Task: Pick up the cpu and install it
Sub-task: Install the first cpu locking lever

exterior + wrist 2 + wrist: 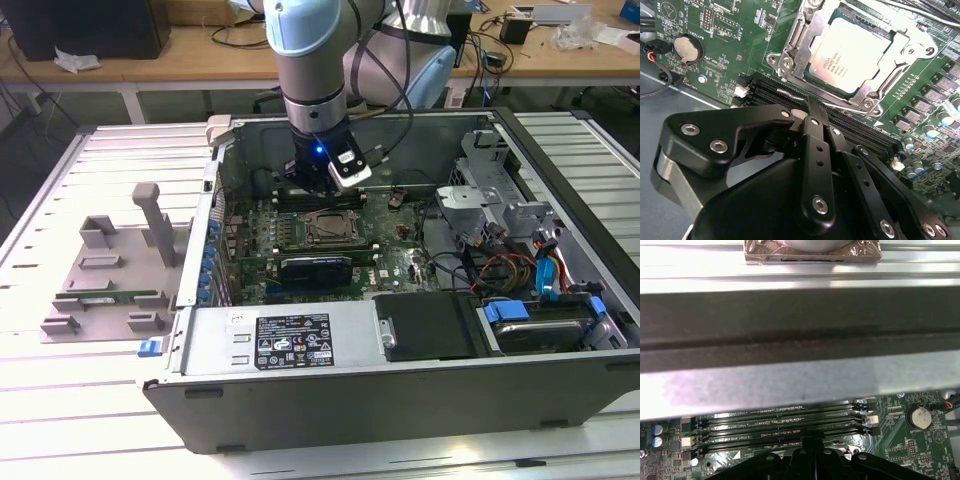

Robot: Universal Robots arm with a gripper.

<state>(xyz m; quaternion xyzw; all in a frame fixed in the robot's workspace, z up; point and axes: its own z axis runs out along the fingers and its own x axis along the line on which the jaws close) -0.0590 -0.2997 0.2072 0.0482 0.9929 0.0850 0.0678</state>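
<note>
The gripper (812, 107) hangs inside the open computer case (400, 360), its jaws drawn together and empty, tips over the black memory slots (860, 131) without clearly touching them. The cpu (850, 52) lies flat in the metal socket frame (790, 50) on the green motherboard (725, 30), just beside the jaws.

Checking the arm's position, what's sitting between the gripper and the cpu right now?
In the second wrist view, black memory slots on the green board run between the gripper and the cpu, which lies in its metal socket frame.
</note>
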